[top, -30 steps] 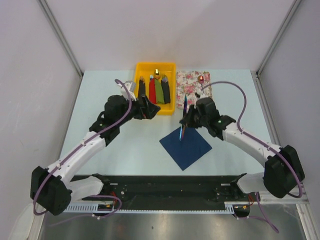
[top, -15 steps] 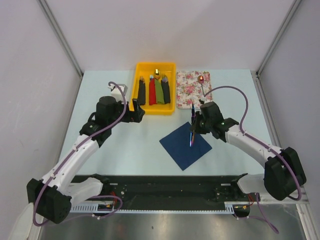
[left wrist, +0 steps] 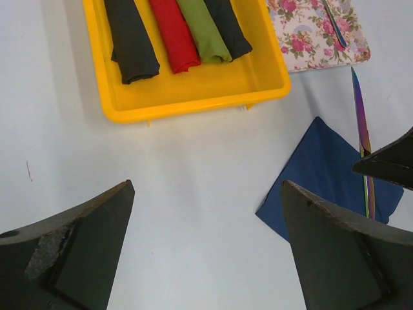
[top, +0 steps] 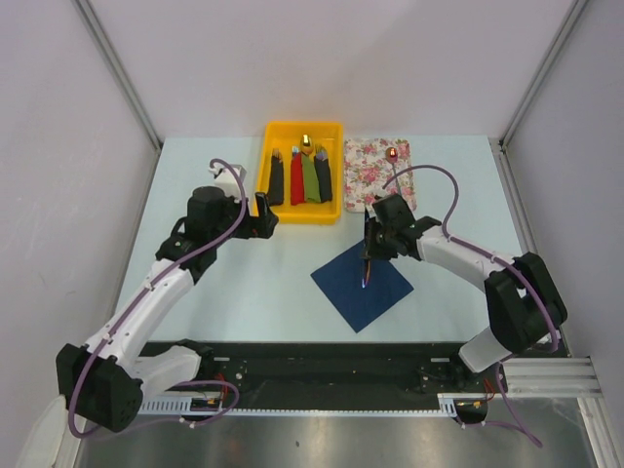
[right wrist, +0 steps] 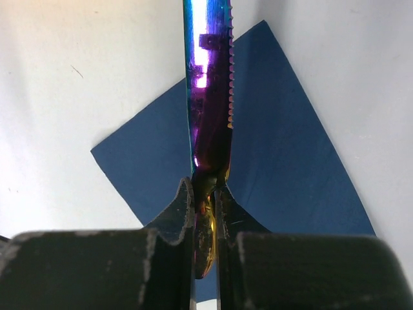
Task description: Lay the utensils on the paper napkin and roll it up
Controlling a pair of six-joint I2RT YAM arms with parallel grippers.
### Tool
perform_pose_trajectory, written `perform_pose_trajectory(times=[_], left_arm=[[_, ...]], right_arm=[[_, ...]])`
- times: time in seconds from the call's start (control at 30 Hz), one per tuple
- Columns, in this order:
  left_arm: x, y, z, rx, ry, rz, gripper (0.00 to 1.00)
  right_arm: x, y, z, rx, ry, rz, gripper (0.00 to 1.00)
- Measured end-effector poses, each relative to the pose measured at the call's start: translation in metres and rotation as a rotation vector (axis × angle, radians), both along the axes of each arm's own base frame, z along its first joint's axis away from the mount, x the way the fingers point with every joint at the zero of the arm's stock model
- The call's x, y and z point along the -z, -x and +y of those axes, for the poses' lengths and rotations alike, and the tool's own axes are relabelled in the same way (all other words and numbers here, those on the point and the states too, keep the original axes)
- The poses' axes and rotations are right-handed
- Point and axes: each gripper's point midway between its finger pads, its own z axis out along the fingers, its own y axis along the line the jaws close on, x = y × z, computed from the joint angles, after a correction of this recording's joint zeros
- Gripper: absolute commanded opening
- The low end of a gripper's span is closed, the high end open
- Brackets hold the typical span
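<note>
The navy paper napkin (top: 378,292) lies flat as a diamond in front of the yellow tray. My right gripper (top: 369,246) hangs over the napkin's far corner, shut on an iridescent knife (top: 366,273) whose blade points away towards the back. In the right wrist view the serrated knife (right wrist: 208,97) runs straight out from that gripper (right wrist: 205,206) above the napkin (right wrist: 284,161). The spoon (top: 393,154) rests on the floral mat (top: 375,174). My left gripper (top: 263,222) stands open and empty beside the tray's near left corner, wide apart in its own view (left wrist: 206,245), which also shows the knife (left wrist: 362,129) and napkin (left wrist: 316,181).
A yellow tray (top: 303,218) at the back holds black, red and green rolled bundles (left wrist: 174,32). The floral mat (left wrist: 310,39) lies to its right. Both arms reach in from the near edge, and grey walls close the table's sides.
My right gripper has lowered the knife over the napkin and turned it slightly. My left arm pulled back from the tray early on, then stayed still.
</note>
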Motion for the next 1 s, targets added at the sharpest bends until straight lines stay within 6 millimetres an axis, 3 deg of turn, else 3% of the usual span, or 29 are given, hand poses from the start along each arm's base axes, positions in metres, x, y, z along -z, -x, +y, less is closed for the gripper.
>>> perform_pose_trajectory(times=[0.23,0.53,1.0], left_arm=[[0.008,-0.001,0.002,-0.008,-0.011,0.027,1.00],[0.030,-0.005,0.003,-0.013,-0.036,0.098,1.00],[0.036,-0.011,0.001,-0.010,-0.038,0.122,1.00]], right_arm=[[-0.002,0.002,-0.003,0.011,0.052,0.001,0.00],[0.019,0.006,-0.003,0.003,0.124,0.058,0.00],[0.027,0.007,-0.009,0.010,0.143,0.071,0.00]])
